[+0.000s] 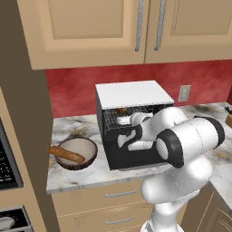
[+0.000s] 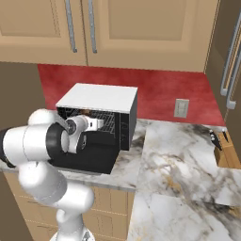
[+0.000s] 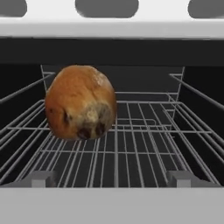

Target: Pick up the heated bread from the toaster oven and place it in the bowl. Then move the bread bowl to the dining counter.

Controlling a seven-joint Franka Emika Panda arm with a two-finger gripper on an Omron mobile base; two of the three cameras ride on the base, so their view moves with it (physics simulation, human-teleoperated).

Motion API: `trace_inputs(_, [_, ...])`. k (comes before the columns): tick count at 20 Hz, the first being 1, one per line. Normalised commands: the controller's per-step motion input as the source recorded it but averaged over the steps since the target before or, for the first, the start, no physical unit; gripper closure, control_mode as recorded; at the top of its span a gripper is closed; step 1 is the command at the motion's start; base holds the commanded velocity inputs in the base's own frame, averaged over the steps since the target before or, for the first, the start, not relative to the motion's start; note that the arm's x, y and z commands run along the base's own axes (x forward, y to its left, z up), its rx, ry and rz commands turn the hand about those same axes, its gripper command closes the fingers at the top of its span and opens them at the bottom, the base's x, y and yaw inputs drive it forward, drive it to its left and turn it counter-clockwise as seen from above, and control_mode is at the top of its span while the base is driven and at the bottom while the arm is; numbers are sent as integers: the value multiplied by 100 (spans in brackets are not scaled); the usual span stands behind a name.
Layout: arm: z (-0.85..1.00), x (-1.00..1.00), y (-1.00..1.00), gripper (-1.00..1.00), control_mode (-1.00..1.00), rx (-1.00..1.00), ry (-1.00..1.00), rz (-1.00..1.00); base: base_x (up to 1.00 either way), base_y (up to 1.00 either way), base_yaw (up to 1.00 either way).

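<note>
Golden-brown and roundish, one heated bread bun [image 3: 81, 103] is seen lying on a wire rack inside the one boxy black toaster oven with the flat white top [image 1: 131, 94], toward the left of the hand view; in the left base view a small brown patch of it [image 1: 121, 110] is glimpsed behind the rack wires. The oven's black drop-down door [image 1: 136, 156] is lowered onto the one white-grey marbled counter [image 1: 81, 174]. The white arm's hand is reached into the oven mouth, and the gripper [image 2: 98, 123] is seen at the rack front; whether its fingers are apart or together cannot be told. To the left of the oven, one round shallow dark-brown bowl with a pale inside [image 1: 77, 148] is set on the counter, and one long thin brown baguette stick [image 1: 66, 155] is laid across its near left rim.
</note>
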Motion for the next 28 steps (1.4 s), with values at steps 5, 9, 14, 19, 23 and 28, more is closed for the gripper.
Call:
trace_inputs(5, [-62, -100, -18, -100, -100, -5, 15, 0, 0, 0, 0])
trace_inputs(9, [-67, -100, -22, -100, -100, -4, 13, 0, 0, 0, 0])
trace_inputs(14, [-60, -100, -21, -100, -100, -2, 8, 0, 0, 0, 0])
trace_inputs(19, [-10, -100, -14, -100, -100, 1, -9, 0, 0, 0, 0])
trace_inputs(23, [39, -41, 2, -100, -100, 2, -16, 0, 0, 0, 0])
trace_inputs(28, [33, 0, 4, -100, -100, 0, -1, 0, 0, 0, 0])
